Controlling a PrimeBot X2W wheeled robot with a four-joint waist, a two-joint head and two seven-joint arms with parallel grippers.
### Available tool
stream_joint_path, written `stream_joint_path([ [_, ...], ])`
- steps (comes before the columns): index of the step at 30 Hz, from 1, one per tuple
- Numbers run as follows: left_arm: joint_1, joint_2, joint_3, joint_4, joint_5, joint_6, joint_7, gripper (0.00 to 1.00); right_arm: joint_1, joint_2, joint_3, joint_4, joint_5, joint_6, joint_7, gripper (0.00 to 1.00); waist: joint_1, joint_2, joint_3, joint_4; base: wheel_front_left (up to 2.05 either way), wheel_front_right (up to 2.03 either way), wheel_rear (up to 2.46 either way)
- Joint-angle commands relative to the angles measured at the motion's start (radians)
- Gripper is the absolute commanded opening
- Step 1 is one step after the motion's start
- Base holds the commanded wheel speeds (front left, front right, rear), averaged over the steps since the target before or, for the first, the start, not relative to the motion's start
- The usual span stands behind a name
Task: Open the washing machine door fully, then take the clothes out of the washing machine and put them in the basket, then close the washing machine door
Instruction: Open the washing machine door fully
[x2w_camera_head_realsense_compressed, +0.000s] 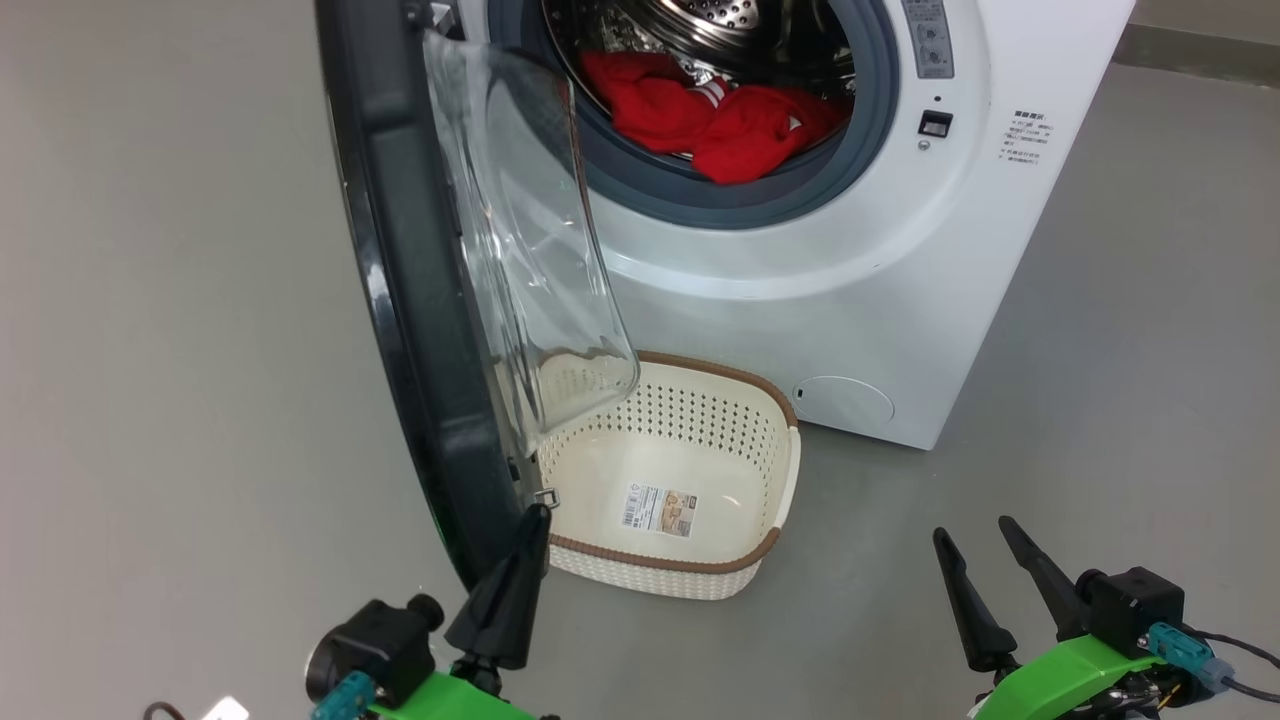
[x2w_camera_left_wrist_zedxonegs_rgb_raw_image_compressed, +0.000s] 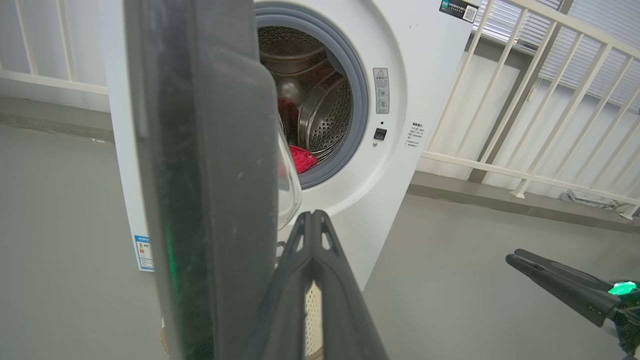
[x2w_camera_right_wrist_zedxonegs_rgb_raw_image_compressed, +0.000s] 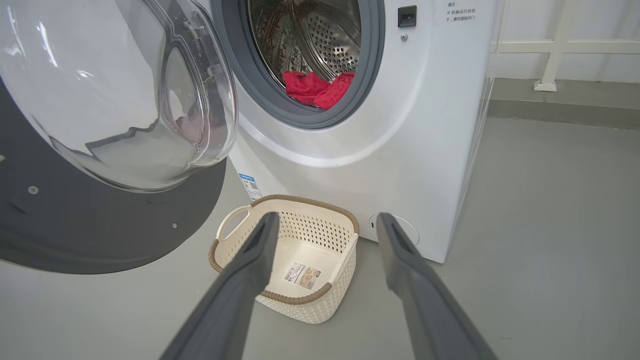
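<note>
The washing machine door (x2w_camera_head_realsense_compressed: 400, 250) stands swung out on the robot's left of the opening, nearly edge-on in the head view, its black rim towards the camera and its clear glass bowl facing the washing machine (x2w_camera_head_realsense_compressed: 900, 300). The red clothes (x2w_camera_head_realsense_compressed: 720, 120) lie in a heap at the front of the steel drum (x2w_camera_head_realsense_compressed: 720, 20), resting on the lower part of the grey rubber ring, with a bit of white striping showing. The basket (x2w_camera_head_realsense_compressed: 665, 564) sits on the grey floor (x2w_camera_head_realsense_compressed: 150, 400) just in front of the machine, below the opening, and holds only the paper label (x2w_camera_head_realsense_compressed: 660, 508) on its bottom. In the head view the door's glass overlaps the basket's left end. The left hand (x2w_camera_head_realsense_compressed: 535, 520) has its two dark fingers pressed together with nothing between them, the tips just beside the door's lower edge, near a small metal latch (x2w_camera_head_realsense_compressed: 546, 496); I cannot tell whether they touch it. The right hand (x2w_camera_head_realsense_compressed: 972, 530) hangs low on the right, well apart from the basket, its fingers spread wide and holding nothing. A white railing (x2w_camera_left_wrist_zedxonegs_rgb_raw_image_compressed: 525, 100) stands beyond the machine.
</note>
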Motion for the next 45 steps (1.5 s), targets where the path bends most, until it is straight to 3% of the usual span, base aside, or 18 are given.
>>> stream_joint_path([
  [1,-0.046,0.004,0.037,-0.012,-0.006,-0.004,-0.006,0.00,-0.015,-0.010,0.019,-0.025,-0.001,0.002,-0.012,1.00,0.0000,0.0000,0.001,0.000,0.00,0.00,0.00],
  [15,-0.054,0.004,0.141,0.043,-0.016,0.007,-0.006,0.00,-0.016,-0.006,0.011,-0.032,-0.009,0.002,-0.012,1.00,0.0000,0.0000,0.010,0.008,0.00,0.00,0.00],
  [31,-0.018,0.012,0.414,0.057,0.048,0.005,-0.006,0.00,-0.021,-0.010,0.015,-0.037,-0.013,0.002,-0.012,1.00,0.0000,0.0000,0.031,0.019,0.00,0.00,0.00],
  [45,-0.116,0.065,0.600,0.165,0.128,0.010,-0.006,0.00,-0.043,-0.019,0.022,-0.039,-0.019,0.002,-0.012,1.00,0.0000,0.0000,0.071,0.015,0.00,0.00,0.00],
])
